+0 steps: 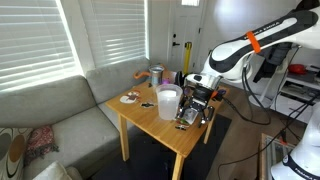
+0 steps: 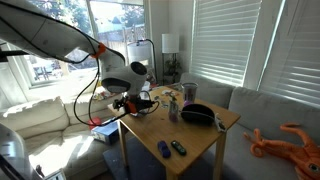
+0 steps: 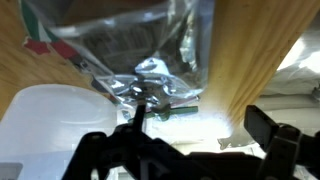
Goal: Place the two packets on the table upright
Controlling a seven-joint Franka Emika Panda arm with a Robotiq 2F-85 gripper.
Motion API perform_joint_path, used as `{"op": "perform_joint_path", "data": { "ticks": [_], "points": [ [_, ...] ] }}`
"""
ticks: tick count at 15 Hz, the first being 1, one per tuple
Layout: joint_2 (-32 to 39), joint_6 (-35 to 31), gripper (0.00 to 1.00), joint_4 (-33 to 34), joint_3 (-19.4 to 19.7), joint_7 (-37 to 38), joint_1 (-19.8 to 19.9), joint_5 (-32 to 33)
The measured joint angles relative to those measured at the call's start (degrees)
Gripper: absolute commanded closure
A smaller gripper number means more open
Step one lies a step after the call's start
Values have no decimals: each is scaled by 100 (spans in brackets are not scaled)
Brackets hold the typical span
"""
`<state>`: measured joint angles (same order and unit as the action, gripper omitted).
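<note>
Up close in the wrist view, the claw (image 3: 185, 140) comes in from 6 o'clock. Its two dark fingers (image 3: 270, 135) are wide apart and hold nothing. A white cup (image 3: 45, 120) sits at about 9 o'clock from the claw, just beside the left finger.

One packet (image 3: 140, 45) is at 12 o'clock from the claw, a little past the fingertips. It is shiny and partly see-through, with red and green print at one corner. Its crinkly silver edge points down toward the claw. I cannot tell if a finger touches that edge. The wooden table (image 3: 245, 60) shows behind the packet on both sides.

Farther back, in an exterior view, the claw (image 1: 192, 103) hangs low over the table (image 1: 150, 118), at 3 o'clock from the cup (image 1: 168, 100). The packets are too small to make out there. The white arm (image 1: 250, 42) reaches in from 2 o'clock. A grey sofa (image 1: 60, 110) sits behind the table at 9 o'clock.
</note>
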<state>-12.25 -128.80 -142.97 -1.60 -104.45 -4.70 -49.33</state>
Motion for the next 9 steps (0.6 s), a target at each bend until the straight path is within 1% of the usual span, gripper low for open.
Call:
{"op": "perform_joint_path", "data": {
  "ticks": [4, 5, 6, 7, 8, 9],
  "points": [
    [60, -35, 0, 59, 0, -177, -5, -179],
    [87, -84, 9, 72, -2, -193, -5, -237],
    [118, -128, 26, 76, -4, -201, -5, -272],
    [153, -157, 32, 78, -9, -204, -6, -294],
    [187, -189, 41, 78, -14, -204, -6, -299],
    [215, -213, 47, 83, -16, -204, -6, -300]
  ]
}}
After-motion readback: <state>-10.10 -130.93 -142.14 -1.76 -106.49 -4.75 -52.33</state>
